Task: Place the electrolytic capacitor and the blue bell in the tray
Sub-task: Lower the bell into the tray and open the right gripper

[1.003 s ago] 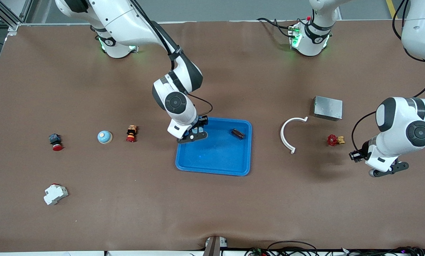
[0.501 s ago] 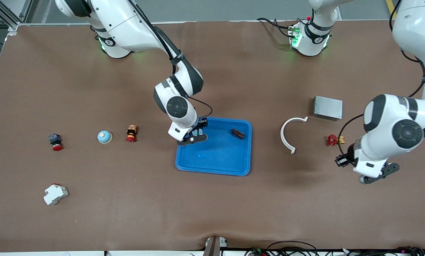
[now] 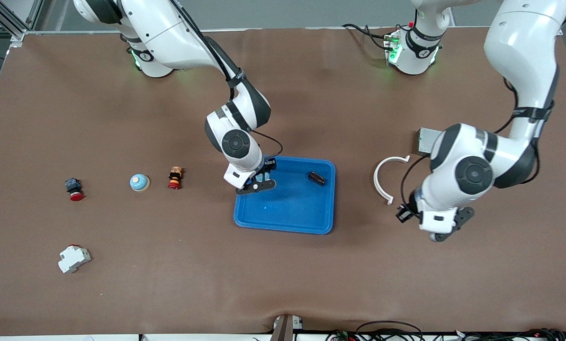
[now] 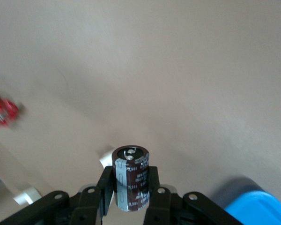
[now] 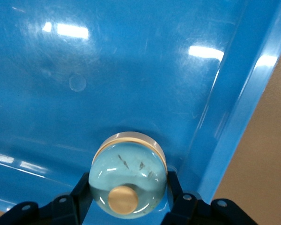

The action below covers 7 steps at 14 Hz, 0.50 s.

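Observation:
The blue tray lies mid-table. My right gripper is inside its corner toward the right arm's end, shut on a pale blue bell with a tan knob, low over the tray floor. Whether the bell touches the floor I cannot tell. My left gripper hangs over bare table beside the tray, toward the left arm's end. It is shut on a brown electrolytic capacitor, held level in my left gripper. A corner of the tray shows in the left wrist view.
A small dark cylinder lies in the tray. A second blue bell, two red buttons and a white breaker lie toward the right arm's end. A white curved piece and metal box sit near the left arm.
The left arm has swept across the table toward the tray with the capacitor in its grip. The right gripper has stayed almost still in the tray.

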### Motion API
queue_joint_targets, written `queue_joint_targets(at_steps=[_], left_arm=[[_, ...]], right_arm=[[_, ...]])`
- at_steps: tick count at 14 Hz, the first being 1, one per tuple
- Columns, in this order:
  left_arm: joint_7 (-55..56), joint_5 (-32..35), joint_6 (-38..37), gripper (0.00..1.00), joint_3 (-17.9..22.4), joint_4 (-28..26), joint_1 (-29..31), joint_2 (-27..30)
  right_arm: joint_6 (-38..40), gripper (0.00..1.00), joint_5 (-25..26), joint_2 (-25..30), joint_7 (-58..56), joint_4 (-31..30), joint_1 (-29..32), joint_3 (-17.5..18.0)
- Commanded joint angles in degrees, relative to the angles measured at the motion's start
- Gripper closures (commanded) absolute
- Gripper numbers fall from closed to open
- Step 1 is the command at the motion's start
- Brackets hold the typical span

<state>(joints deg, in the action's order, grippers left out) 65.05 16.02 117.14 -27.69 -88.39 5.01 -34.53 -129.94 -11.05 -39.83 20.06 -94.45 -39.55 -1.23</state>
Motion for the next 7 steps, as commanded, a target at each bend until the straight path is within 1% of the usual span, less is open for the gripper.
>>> queue_joint_targets(at_steps=[1,2,3,7], left_arm=[[8.22,-0.82,-0.78,1.00,0.09,4.09,-4.47,-2.99],[10.69,-0.82,-0.69,1.00,0.18,5.50,-5.88,-4.39],[12.72,-0.73,-0.51,1.00,0.26,6.73,-7.11,-5.54],[17.73,-0.64,2.12,1.00,0.53,7.18,-9.75,-7.22]], right_arm=[[0.39,0.29,-0.11,-1.39,0.51,2.34,0.00,0.18],[0.39,0.13,-0.11,-1.39,0.51,2.34,-0.01,0.18],[0.39,0.00,-0.11,-1.30,0.69,2.34,-0.01,0.18],[1.27,0.00,-0.20,0.01,0.51,3.22,0.08,0.18]])
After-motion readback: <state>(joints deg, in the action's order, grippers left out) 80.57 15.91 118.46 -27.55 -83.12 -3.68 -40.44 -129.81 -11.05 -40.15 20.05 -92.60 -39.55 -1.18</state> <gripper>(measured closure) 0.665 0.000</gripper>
